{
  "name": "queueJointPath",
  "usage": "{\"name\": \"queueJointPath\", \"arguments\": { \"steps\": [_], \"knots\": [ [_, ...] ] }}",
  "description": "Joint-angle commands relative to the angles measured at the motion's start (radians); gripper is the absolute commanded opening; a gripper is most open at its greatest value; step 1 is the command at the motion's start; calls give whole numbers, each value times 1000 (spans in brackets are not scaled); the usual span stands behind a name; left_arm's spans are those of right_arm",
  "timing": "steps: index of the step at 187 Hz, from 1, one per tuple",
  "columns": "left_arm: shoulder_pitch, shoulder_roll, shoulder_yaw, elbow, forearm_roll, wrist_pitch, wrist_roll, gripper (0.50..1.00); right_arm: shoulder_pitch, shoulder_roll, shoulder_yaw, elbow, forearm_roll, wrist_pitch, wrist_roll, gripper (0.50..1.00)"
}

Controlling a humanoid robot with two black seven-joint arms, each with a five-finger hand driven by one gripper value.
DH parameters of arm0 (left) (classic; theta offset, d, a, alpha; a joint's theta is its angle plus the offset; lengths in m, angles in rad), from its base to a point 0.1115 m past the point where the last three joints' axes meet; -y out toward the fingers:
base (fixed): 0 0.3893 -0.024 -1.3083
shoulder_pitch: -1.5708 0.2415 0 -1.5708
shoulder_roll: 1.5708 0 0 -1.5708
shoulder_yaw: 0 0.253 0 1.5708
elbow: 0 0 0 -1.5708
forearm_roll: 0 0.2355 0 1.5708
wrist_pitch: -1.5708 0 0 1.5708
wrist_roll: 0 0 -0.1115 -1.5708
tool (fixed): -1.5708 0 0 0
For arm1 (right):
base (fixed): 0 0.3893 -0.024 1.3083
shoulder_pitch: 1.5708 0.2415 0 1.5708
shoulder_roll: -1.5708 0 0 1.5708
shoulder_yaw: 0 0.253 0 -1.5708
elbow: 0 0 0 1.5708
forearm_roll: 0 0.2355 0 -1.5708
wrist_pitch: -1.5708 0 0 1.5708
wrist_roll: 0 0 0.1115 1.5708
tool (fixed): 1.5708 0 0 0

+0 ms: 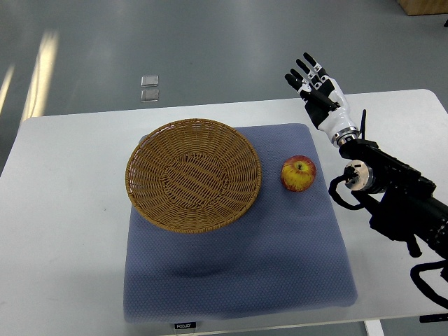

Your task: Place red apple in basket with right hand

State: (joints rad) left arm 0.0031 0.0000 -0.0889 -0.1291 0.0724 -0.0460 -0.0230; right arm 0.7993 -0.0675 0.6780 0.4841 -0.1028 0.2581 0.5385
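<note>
Top view, steep look down. White worktop (63,231) fills most of the frame, grey floor beyond it.

Nearest: blue mat (238,273) lies flat on the worktop, a small dark label (185,325) at its near edge, print too small to read.

Right edge, near: black right arm (406,203) comes in from the lower right, cables looped beside it, running up and left over the worktop's right part, beside the mat's right edge.

Middle: apple (299,173), red with a yellow patch, sits on the mat, stem side up, just right of the basket (192,133). Apple and basket rim look close but apart. Nothing touches the apple. Basket is round brown wicker, upright, shallow; it rests on the mat's left far part, its left rim about level with the mat's left edge.

Farther: right robot hand (316,84), black and white, is beyond and to the right of the apple, near the worktop's far edge. Fingers straight and spread apart, pointing away from the robot, holding nothing. Hand is well apart from the apple. Whether it touches the worktop cannot be told.

Far: two small pale squares (149,87) on the floor past the worktop, one behind the other. A brown box corner (423,7) shows at the top right.
</note>
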Motion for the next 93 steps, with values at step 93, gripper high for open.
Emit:
{"name": "queueJointPath", "arguments": {
  "steps": [93],
  "knots": [
    [3, 0, 0, 0, 0, 0, 0, 1000, 61, -21, -21, 16, -2, -36, -2, 921]
  ]
}}
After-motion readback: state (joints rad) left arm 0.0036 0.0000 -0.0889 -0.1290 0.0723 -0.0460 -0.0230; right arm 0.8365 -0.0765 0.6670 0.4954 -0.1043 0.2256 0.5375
